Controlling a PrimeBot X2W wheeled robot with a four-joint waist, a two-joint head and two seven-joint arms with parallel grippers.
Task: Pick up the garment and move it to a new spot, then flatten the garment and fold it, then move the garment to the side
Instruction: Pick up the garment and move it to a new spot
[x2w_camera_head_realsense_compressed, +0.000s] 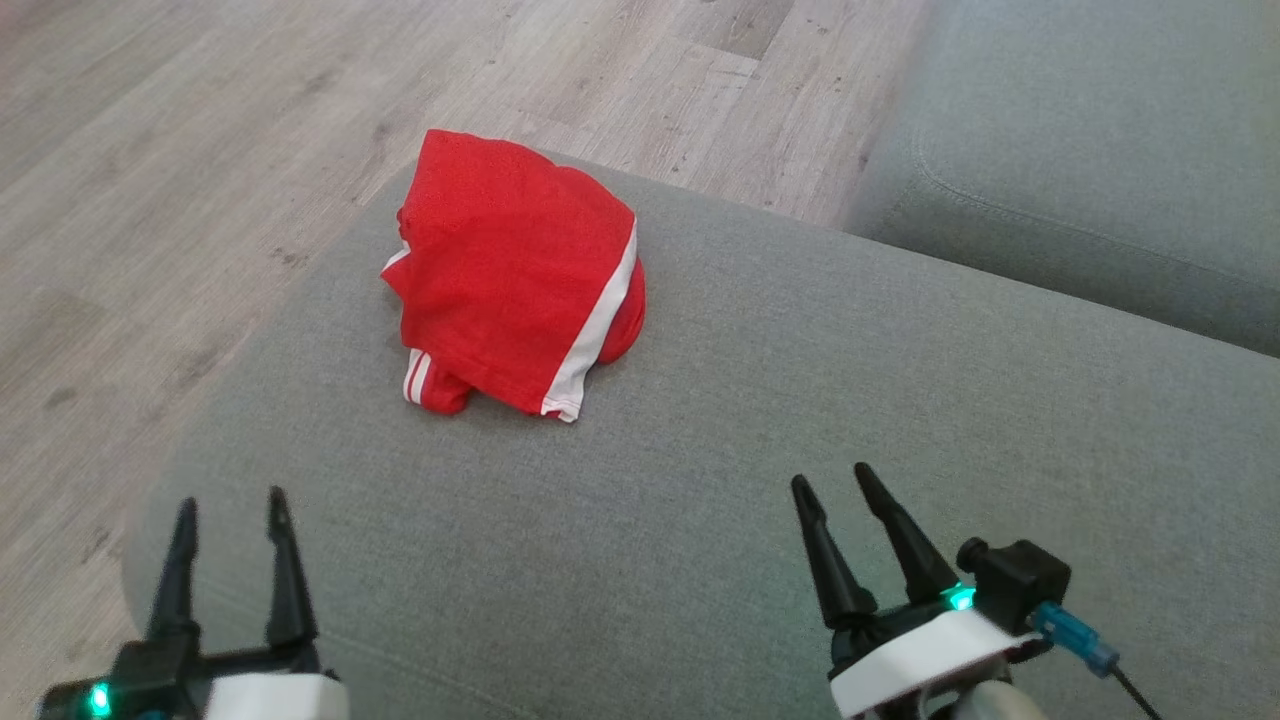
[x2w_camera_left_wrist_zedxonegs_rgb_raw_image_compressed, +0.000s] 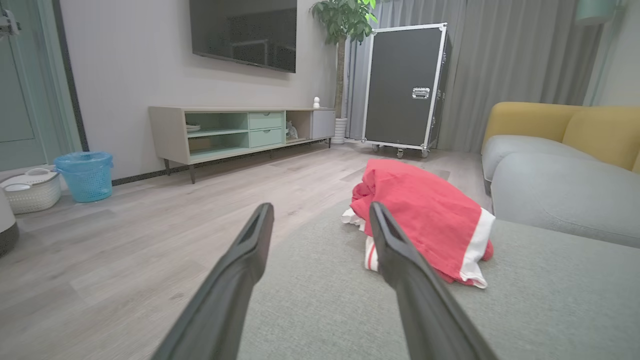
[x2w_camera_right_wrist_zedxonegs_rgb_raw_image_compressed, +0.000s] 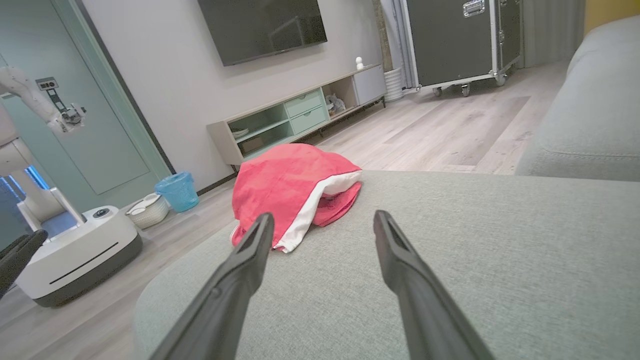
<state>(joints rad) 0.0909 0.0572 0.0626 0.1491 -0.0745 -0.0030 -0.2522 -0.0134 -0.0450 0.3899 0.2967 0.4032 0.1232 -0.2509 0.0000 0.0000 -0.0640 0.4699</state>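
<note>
The left pincer (x2w_camera_head_realsense_compressed: 232, 498) hovers over the near edge of the grey sofa seat (x2w_camera_head_realsense_compressed: 720, 430). Its two dark fingers are spread wide, holding and touching nothing. The right pincer (x2w_camera_head_realsense_compressed: 831, 476) is likewise spread and empty above the seat. The red garment (x2w_camera_head_realsense_compressed: 515, 275), trimmed with white stripes, lies crumpled at the seat's far left corner by the wooden floor (x2w_camera_head_realsense_compressed: 150, 150), well apart from both pincers.

Red garment (x2w_camera_head_realsense_compressed: 510, 270) (white-striped) lies bunched near the cushion's edge.
</note>
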